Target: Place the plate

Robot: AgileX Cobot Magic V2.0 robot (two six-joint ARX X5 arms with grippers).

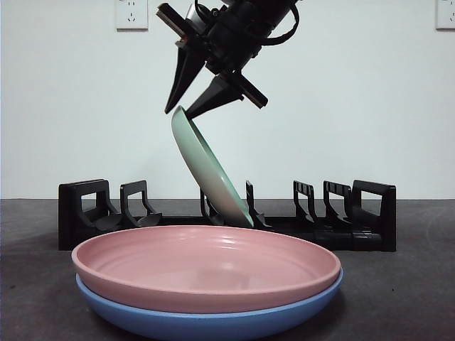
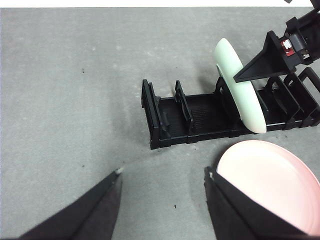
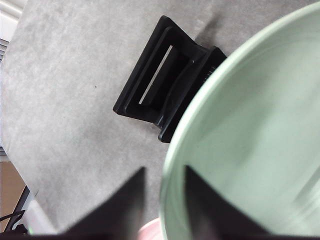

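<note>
A pale green plate (image 1: 210, 170) leans steeply in the black dish rack (image 1: 92, 213), with its lower edge down in a middle slot and its top tipped over. My right gripper (image 1: 179, 112) hangs above the plate, its jaws astride the top rim (image 3: 172, 165). They are open, and in the right wrist view a strip of table shows between one jaw and the rim. My left gripper (image 2: 162, 175) waits open over bare table, short of the rack (image 2: 200, 117), with nothing between its fingers.
A pink plate (image 1: 206, 266) is stacked on a blue plate (image 1: 206, 323) close in front of the rack; the pink plate (image 2: 270, 185) lies beside my left gripper. The rack's end slots (image 1: 341, 206) stand unfilled. Grey tabletop (image 2: 75, 100) spreads out beside the rack.
</note>
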